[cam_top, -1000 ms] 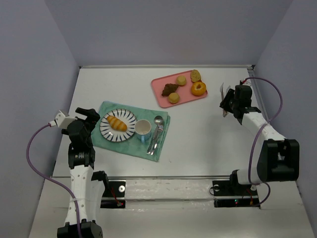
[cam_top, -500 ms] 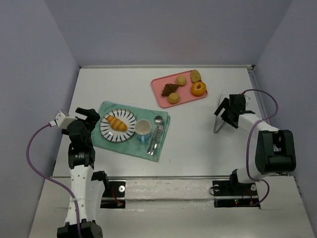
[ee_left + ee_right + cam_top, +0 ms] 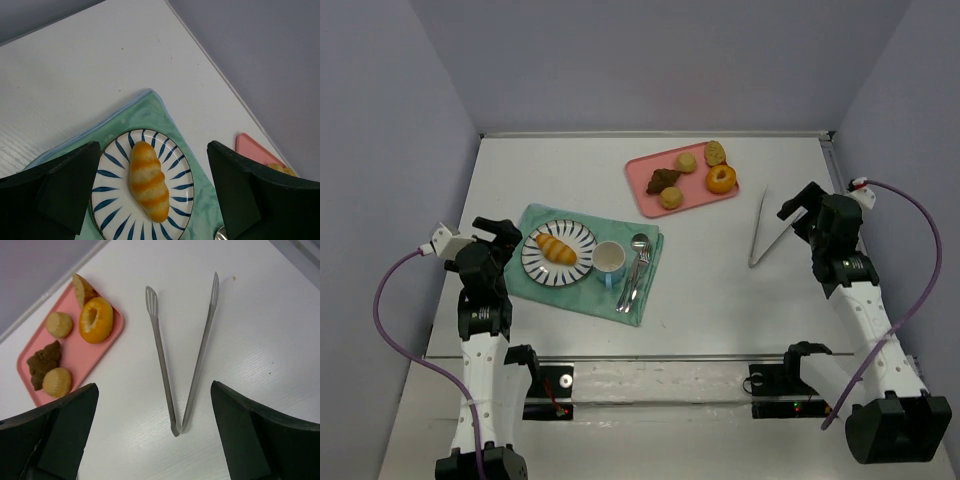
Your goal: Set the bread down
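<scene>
The bread [image 3: 557, 249], a golden ridged roll, lies on the blue-striped plate [image 3: 576, 270] on the left. In the left wrist view the bread [image 3: 148, 181] rests lengthwise across the plate [image 3: 110, 176]. My left gripper [image 3: 492, 233] hovers just left of the plate, open and empty [image 3: 152, 152]. My right gripper [image 3: 804, 204] is at the right side of the table, open [image 3: 154, 390] with nothing between its fingers. Metal tongs [image 3: 760, 228] lie flat on the table just left of it, spread in a V [image 3: 160, 350].
A pink tray [image 3: 642, 188] at the back holds an orange ring doughnut [image 3: 721, 178], small round buns and a dark pastry; it shows again as the tray [image 3: 75, 356] in the right wrist view. On the green cloth [image 3: 588, 298] stand a cup [image 3: 610, 260] and a spoon and fork [image 3: 636, 265].
My right gripper opened and let go of the tongs, which now lie on the table. The right arm drew back to the right. The left arm and the bread stayed still.
</scene>
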`<state>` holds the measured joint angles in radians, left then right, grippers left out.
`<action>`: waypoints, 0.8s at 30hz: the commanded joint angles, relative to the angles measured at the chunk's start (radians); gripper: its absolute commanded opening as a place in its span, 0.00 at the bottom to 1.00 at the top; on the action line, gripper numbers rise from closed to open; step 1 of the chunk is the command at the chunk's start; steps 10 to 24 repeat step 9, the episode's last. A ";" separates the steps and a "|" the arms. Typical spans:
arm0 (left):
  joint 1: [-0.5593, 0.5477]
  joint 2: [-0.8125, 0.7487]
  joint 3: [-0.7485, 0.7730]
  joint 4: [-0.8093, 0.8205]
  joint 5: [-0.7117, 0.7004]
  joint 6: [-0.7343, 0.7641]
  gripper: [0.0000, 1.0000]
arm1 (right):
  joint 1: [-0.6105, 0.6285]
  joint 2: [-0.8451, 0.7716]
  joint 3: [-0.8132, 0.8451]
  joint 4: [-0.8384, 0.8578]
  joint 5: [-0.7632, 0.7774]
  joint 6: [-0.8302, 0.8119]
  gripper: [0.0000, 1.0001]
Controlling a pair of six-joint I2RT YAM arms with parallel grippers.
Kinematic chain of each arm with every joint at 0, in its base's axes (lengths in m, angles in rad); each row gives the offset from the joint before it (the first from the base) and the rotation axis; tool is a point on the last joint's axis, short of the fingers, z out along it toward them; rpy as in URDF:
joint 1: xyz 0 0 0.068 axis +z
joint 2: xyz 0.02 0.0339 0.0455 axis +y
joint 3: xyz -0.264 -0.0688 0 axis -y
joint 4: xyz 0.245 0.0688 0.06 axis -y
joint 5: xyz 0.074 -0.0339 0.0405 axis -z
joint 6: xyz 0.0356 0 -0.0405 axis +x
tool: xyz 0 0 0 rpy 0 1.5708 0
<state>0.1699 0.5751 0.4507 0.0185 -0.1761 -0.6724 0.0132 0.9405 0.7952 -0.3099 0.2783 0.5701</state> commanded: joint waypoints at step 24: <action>-0.001 0.022 -0.014 0.064 0.043 0.011 0.99 | -0.002 -0.253 -0.091 -0.015 0.051 0.031 1.00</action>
